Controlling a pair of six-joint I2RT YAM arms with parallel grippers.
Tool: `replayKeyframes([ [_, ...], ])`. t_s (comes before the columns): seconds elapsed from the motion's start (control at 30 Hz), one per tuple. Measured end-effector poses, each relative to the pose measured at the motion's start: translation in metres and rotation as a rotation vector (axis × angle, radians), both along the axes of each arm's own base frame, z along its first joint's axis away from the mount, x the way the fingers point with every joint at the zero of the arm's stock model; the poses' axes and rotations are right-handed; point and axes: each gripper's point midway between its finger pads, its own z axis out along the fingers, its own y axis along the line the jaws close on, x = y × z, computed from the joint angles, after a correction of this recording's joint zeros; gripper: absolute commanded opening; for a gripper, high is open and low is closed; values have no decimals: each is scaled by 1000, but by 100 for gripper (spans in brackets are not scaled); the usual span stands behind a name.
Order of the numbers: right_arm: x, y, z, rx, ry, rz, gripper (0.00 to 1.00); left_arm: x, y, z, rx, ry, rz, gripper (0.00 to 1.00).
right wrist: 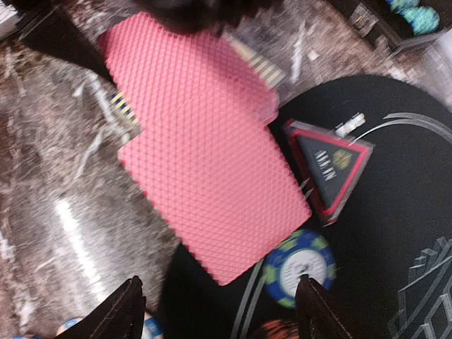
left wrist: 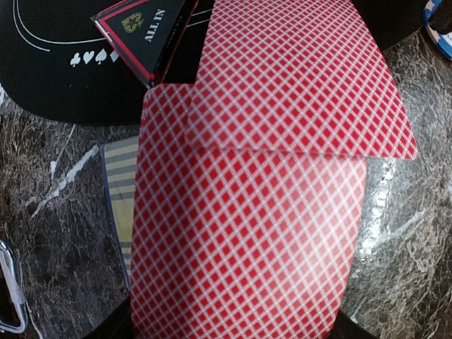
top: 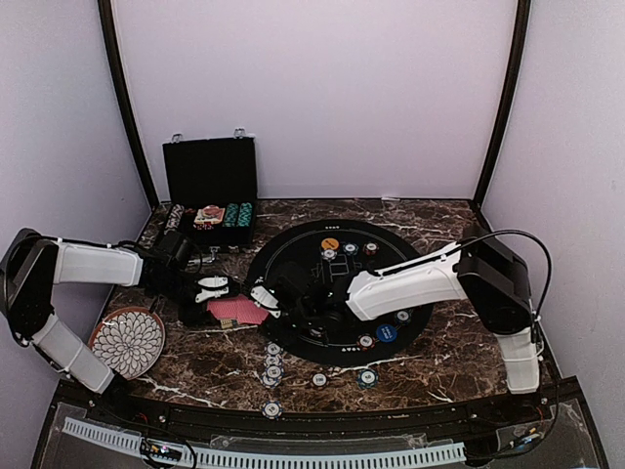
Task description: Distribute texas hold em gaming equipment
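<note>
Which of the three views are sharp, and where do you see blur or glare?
Top external: sharp and evenly lit. Left wrist: the red-backed cards are soft, being very close; the marble is sharper, with glare at right. Right wrist: the whole picture is smeared, so the triangle marker is hard to read; glare streaks the marble.

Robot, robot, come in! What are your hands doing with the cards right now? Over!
Left gripper: holding red-backed cards low over the table. Right gripper: open, empty, above the cards. All-in triangle marker beside the cards, not blocking. Over.
</note>
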Motion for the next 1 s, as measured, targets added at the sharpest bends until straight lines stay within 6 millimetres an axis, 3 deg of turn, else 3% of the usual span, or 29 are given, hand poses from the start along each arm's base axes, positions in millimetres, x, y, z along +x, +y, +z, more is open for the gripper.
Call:
replayKeyframes([
  [0.13,12,5,14,-12,-157,3,70,0,0,0,0,2,2,0],
  [0.3,7,14,23,-33,-272,42,69,-1,2,-1,2,7,5,0],
  [0.77,6,18,-11,-96,-318,79,74,-6,4,-3,6,33,14,0],
  [1.0,18,23,-9,-90,-405,55,74,-6,4,-3,6,36,16,0],
])
